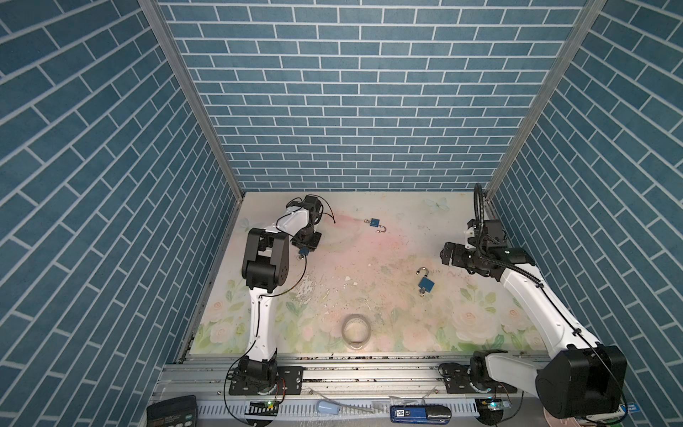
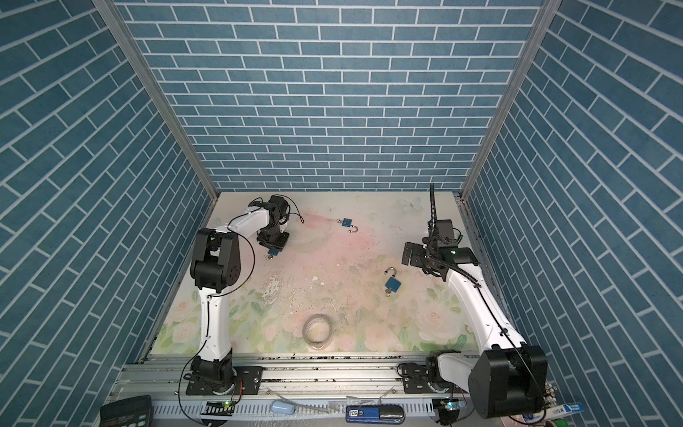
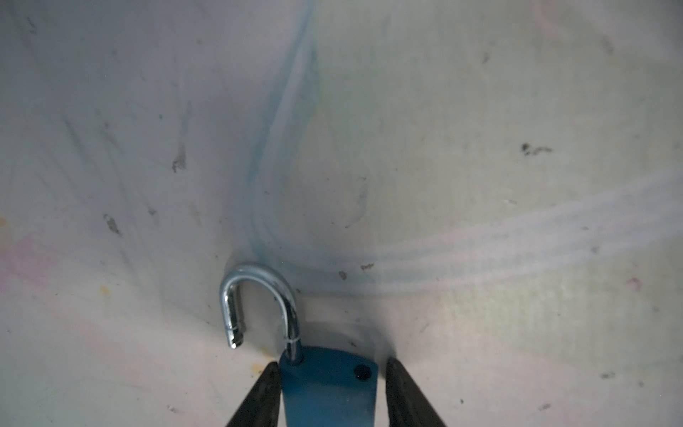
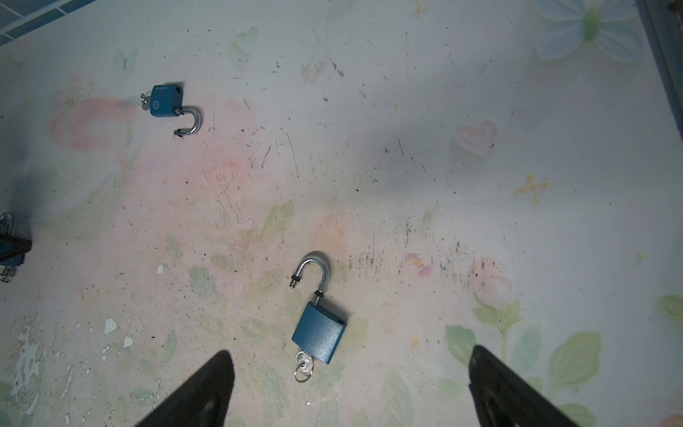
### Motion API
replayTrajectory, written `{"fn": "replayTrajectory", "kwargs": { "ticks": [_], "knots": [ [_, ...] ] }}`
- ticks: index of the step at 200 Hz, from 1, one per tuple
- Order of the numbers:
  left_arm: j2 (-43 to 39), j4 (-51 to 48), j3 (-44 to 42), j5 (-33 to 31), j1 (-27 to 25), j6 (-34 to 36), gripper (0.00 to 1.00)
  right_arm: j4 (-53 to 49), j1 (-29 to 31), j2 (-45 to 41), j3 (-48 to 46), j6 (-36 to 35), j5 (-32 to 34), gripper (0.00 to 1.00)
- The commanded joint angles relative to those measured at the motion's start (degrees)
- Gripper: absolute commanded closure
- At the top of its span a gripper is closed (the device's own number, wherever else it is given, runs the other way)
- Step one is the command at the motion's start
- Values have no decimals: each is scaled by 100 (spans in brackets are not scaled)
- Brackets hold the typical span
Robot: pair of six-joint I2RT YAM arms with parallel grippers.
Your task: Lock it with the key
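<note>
**Top views:** No lock is closed yet. Three blue padlocks lie on the flowered surface (image 1: pixel 332 303), all with their shackles swung open. The left padlock (image 1: pixel 303 251) is at ten o'clock, the far padlock (image 1: pixel 375 222) at twelve and the right padlock (image 1: pixel 426 284) at four. A roll of tape (image 1: pixel 356 331) sits at six. The left arm (image 1: pixel 264 258) folds steeply down over its padlock, and the right arm (image 1: pixel 525 284) reaches out well above the table.

**Left wrist:** The left fingers (image 3: pixel 260 399) bracket the padlock's blue body. One touches its edge and the other appears just clear, so they are not yet clamped. The shackle (image 3: pixel 258 292) hangs free of its hole. Pressing it home and turning the key are likely what remains.

**Right wrist:** The right fingers (image 4: pixel 207 392) are spread wide and hold nothing. They hover above the right padlock, whose key (image 4: pixel 305 364) is already inserted.
</note>
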Motion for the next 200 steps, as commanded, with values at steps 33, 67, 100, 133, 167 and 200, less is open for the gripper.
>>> {"fn": "replayTrajectory", "kwargs": {
  "ticks": [33, 67, 100, 133, 167, 200],
  "knots": [
    [348, -164, -17, 171, -34, -89, 58, -125, 19, -155, -77, 172, -33, 1],
    [398, -262, 65, 148, -35, -158, 63, -45, 19, -281, -190, 172, -161, 1],
    [440, -442, 265, 383, -57, -423, 68, -41, 26, -240, -225, 267, -446, 1],
    [175, -287, 269, 910, -102, -892, 71, 441, 80, -316, -498, 723, -525, 1],
    [-147, -31, 77, 1473, -137, -1500, 71, 1201, 155, -472, -792, 1224, -1095, 1],
    [-545, 289, -220, 1945, -267, -2048, 73, 2155, 445, -397, -1081, 1703, -1467, 1]
  ]
}}
